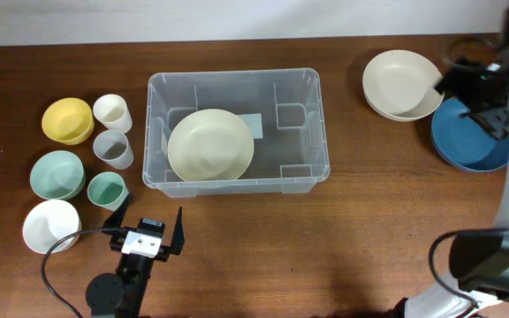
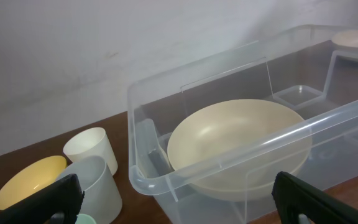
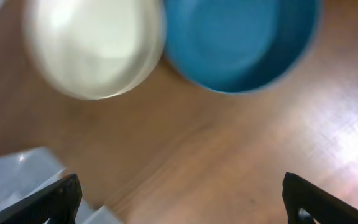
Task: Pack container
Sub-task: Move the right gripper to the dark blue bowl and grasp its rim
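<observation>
Jaws on both arms stand wide apart w/ nothing between them. The left gripper [image 1: 148,221] is parked near the table's front edge. The right gripper [image 3: 179,202] hangs over the far-right corner, above a round cream bowl [image 1: 402,84] and a round blue dish [image 1: 468,140]. Right wrist view is blurred, but both tips sit at the frame corners w/ bare wood between.

The large clear plastic container [image 1: 237,88], rectangular w/ a rolled rim, sits mid-table, long axis running left-right. A wide shallow cream plate-bowl [image 1: 210,144] lies in its left half, reaching nearly from front wall to back wall. The right half holds only moulded ribs.

Key relation: from the right gripper the container lies to the left, well apart, its right short wall being the nearest edge. The left gripper is much nearer, just in front of the long front wall, toward its left end.

Left of the tub is a tight cluster: yellow bowl [image 1: 67,120], white cup [image 1: 111,112], grey translucent cup [image 1: 113,148], green bowl [image 1: 57,174], green cup [image 1: 107,190], white bowl [image 1: 51,226].

Prob. next: the right arm takes one of its two pieces and carries it left over the short wall into the free half. Open wood btw them gives a clean path; the rim is what must be cleared.
</observation>
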You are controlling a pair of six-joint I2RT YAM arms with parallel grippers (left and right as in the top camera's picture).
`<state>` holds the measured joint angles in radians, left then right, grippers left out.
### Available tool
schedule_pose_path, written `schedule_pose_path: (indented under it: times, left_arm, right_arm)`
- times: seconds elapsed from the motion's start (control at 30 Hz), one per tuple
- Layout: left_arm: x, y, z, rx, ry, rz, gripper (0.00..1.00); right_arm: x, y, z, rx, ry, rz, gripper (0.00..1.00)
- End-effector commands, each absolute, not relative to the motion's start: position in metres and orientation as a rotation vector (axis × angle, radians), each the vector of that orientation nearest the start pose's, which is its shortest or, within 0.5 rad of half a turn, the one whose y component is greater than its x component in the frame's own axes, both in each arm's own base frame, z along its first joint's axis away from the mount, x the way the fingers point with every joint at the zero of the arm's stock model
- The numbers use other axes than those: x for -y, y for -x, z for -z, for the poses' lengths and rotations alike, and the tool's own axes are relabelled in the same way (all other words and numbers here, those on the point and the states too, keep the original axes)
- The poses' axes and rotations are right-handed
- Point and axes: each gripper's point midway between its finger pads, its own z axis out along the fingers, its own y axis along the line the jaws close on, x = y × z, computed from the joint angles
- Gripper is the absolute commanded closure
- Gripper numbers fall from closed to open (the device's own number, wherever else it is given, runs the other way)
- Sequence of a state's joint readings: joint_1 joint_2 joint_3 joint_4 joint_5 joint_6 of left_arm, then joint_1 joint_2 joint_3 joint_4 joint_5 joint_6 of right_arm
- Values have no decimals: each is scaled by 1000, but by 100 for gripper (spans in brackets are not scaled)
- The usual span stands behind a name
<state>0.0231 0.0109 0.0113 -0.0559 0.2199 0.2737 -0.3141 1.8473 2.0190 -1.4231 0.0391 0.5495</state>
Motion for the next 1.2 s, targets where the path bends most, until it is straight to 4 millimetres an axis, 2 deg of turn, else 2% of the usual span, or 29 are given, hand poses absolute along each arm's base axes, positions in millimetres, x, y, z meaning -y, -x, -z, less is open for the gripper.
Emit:
schedule_pose_path:
  times: [0.0, 0.03, 0.1, 0.27, 0.4, 0.5, 0.73, 0.83, 0.97, 1.17]
  left_arm:
    - [30, -243, -162, -1585, -372, -65, 1]
    - [30, -243, -162, -1585, -372, -65, 1]
    - [30, -243, -162, -1585, -372, -65, 1]
    - [30, -243, -162, -1585, -372, -65, 0]
    - [30, -243, -162, -1585, -372, -65, 1]
    - [30, -243, -162, -1585, -372, -65, 1]
    - [30, -243, -162, -1585, -372, -65, 1]
    - [30, -243, -162, -1585, -372, -65, 0]
    - [30, -243, -162, -1585, -372, -65, 1]
    - [30, -243, -162, -1585, -372, -65, 1]
  right_arm:
    - [168, -356, -186, -2528, -1480, 50, 1]
    - [180, -347, -169, -2507, -1563, 51, 1]
    - [191, -337, -146, -2487, -1644, 39, 1]
    - [211, -325, -106, -2415, -1761, 0, 1]
    - [225, -319, -82, -2317, -1848, -4, 1]
    - [233, -323, -66, -2277, -1844, -5, 1]
    - [238, -329, -31, -2308, -1870, -1, 1]
    - [240, -331, -20, -2316, -1876, 5, 1]
    - [244, -335, -18, -2299, -1865, 2, 2]
    - [247, -338, -19, -2286, -1856, 4, 19]
